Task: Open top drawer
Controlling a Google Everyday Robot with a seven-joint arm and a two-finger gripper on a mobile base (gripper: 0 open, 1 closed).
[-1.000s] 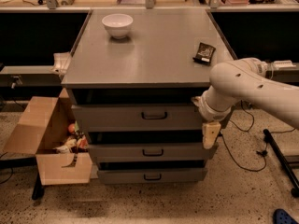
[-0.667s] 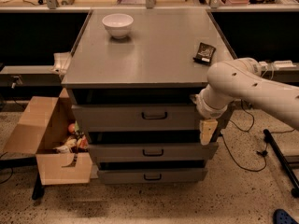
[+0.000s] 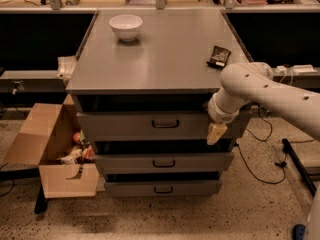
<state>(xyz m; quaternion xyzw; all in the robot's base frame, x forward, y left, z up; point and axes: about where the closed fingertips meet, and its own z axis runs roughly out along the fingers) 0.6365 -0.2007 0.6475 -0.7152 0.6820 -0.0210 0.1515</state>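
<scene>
- Centre right of the frame: hand (image 3: 216, 133), on a white arm entering from the right edge, hanging at the right end of the top drawer's front; fairly wide open.
- Mid-frame: top drawer (image 3: 120, 127), grey, uppermost of three, long axis left to right; judged not yet pulled out.
- Handle (image 3: 165, 124): dark loop at the drawer's centre, left of the hand at about its height; a leftward reach seems needed.
- Bench (image 3: 170, 54): white bowl (image 3: 126, 26) at upper left.
</scene>
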